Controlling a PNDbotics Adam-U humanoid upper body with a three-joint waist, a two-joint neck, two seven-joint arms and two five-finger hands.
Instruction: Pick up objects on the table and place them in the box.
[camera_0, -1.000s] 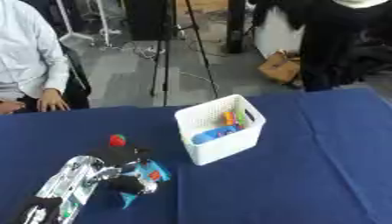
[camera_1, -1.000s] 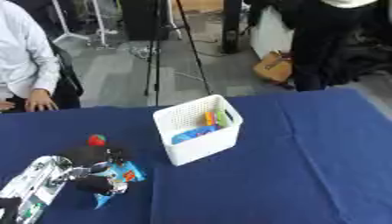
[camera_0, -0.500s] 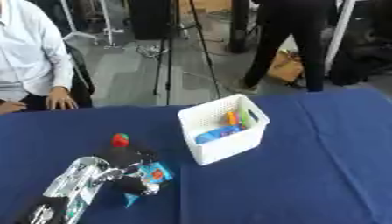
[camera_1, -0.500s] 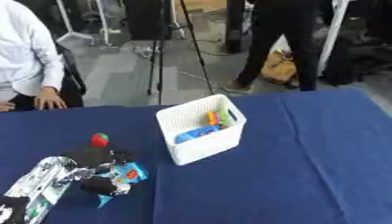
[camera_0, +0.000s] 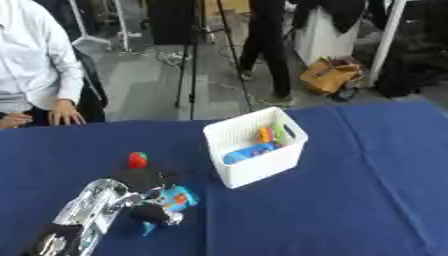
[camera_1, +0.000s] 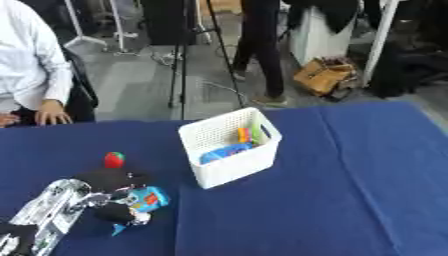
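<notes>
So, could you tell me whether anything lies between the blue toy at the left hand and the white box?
Nothing visible does: only bare blue tablecloth separates the blue toy at the left hand from the white box.

Left hand (camera_0: 144, 192) low at lower left, fingers open at something blue.

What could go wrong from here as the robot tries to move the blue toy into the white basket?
1. The left hand is open over only part of the blue toy, so it might slip out on the way.
2. The white basket already holds several things, so the toy may catch on its rim.
3. The small red thing lies close beside the hand and could get knocked away.
</notes>
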